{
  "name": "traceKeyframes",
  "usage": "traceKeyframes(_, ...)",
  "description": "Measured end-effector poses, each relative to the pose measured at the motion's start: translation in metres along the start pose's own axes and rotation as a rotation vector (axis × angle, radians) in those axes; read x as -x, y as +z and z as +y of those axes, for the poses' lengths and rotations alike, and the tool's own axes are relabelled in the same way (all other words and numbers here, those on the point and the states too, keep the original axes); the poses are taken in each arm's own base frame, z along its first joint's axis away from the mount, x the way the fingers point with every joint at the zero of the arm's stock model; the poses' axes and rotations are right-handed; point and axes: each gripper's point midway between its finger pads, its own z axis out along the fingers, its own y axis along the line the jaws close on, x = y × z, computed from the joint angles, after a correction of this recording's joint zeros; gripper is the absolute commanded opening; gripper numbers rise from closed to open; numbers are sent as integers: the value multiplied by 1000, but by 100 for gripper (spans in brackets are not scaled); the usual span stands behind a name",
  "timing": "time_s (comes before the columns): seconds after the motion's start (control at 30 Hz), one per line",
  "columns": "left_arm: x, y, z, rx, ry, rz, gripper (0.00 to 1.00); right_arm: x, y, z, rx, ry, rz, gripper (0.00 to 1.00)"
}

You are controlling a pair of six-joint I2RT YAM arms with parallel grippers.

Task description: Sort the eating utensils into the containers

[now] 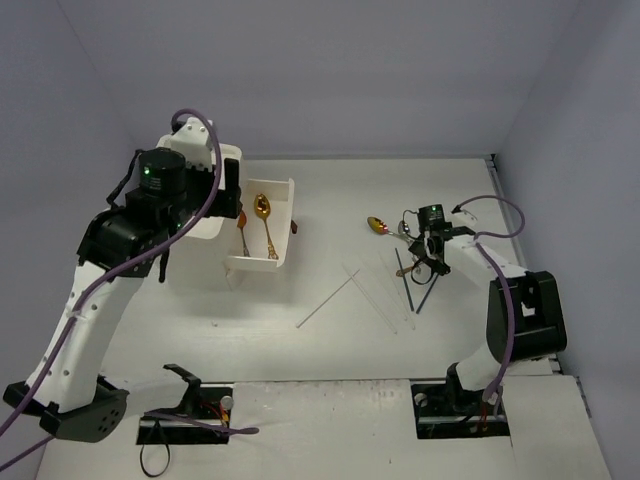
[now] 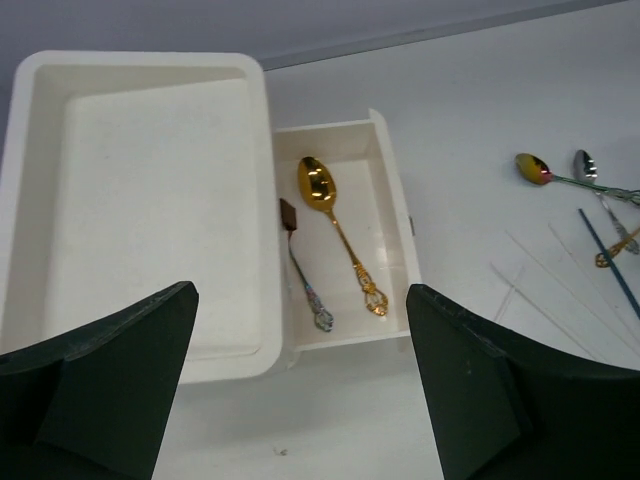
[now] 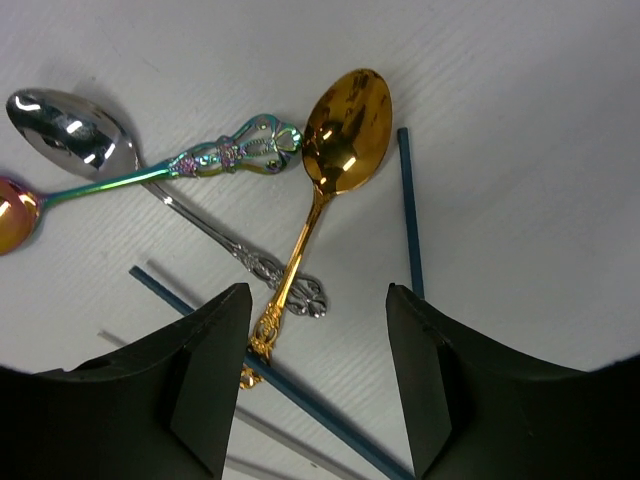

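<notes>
From above, the pulled-out drawer [image 1: 256,266] at far left holds a gold spoon [image 1: 263,207]. The left wrist shows the left gripper [image 2: 300,300] spread above the drawer. The right wrist shows the right gripper [image 3: 317,292] spread over a second gold spoon [image 3: 345,130], a silver spoon [image 3: 70,125] and a blue chopstick [image 3: 408,210].

The white-and-black left arm [image 1: 85,300] is raised from its near-left base and folded toward the far side. The dark left gripper [image 2: 300,400] is pointed mostly forward, its jaws spread wide and nothing clamped. The white-and-black right arm [image 1: 500,285] is stretched from its near-right base toward the far left. The dark right gripper [image 3: 315,385] is held low, its jaws parted, nothing clamped.
</notes>
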Motion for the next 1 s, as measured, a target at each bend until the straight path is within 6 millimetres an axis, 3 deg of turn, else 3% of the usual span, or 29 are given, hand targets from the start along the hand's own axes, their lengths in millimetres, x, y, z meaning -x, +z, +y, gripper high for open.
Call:
traceKeyframes(0.13, -23, -15, 21, 81, 19, 6, 87, 5, 16, 9, -26, 27, -6, 47)
traceKeyframes(0.3, -63, -23, 42, 170, 44, 55, 89, -3, 35, 11, -62, 33, 21, 43)
traceKeyframes(0.43, -84, -31, 55, 226, 59, 74, 89, -4, 42, 14, -72, 38, 18, 32)
traceKeyframes(0.7, -91, -44, 68, 281, 56, 49, 89, -3, 43, 14, -77, 54, 13, 0)
traceKeyframes(1.0, -91, -34, 66, 283, 60, 63, 89, -3, 35, 8, -66, 35, 9, 0)
